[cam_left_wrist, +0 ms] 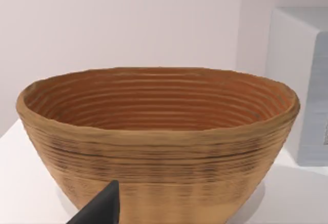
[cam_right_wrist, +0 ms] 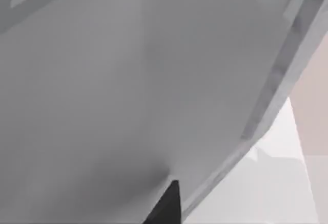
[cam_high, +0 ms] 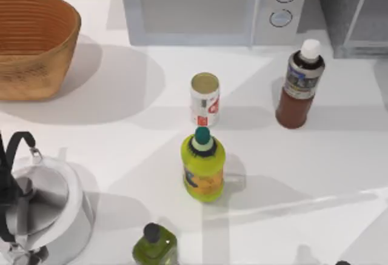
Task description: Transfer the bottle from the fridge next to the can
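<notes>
Bottle point(cam_high: 299, 86) label unreadable, standing right of can point(cam_high: 205, 99); claw states unclear.

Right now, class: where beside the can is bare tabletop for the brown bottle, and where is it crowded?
Free: between can and brown bottle; also between can and basket. Crowded: in front, where the yellow-green bottle stands close.

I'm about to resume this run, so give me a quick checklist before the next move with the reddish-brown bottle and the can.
1. Bottle out of the fridge: ok, it stands on the table in front of it.
2. Bottle upright: ok.
3. Bottle next to the can: not ok, clearly apart.
4. Space right of the can: ok.
5. Yellow-green bottle in front of the can, close: avoid it.
6. Hands open or shut: cannot tell.
</notes>
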Available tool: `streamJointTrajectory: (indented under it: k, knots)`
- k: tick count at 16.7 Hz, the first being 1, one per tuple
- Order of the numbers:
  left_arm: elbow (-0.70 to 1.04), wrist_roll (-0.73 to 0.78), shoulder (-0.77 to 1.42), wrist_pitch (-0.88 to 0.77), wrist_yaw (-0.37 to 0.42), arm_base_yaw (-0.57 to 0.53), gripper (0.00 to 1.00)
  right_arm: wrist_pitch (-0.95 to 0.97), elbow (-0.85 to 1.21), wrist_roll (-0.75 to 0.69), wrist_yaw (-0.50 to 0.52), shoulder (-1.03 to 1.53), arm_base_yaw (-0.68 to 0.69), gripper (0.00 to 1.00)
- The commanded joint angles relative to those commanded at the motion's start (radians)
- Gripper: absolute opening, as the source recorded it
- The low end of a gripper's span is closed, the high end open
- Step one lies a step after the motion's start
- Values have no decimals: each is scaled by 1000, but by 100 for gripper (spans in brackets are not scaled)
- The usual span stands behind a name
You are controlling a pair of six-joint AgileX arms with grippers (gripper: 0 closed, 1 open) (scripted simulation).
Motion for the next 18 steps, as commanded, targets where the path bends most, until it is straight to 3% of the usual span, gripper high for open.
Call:
streamJointTrajectory:
  k: [5,8,18]
  knots:
    - [0,0,0,0,0,0,100,126,-113,234,286,-82,378,100]
    - [0,0,0,0,0,0,100,182,-163,336,408,-123,510,100]
    - [0,0,0,0,0,0,100,185,-111,368,448,-72,531,100]
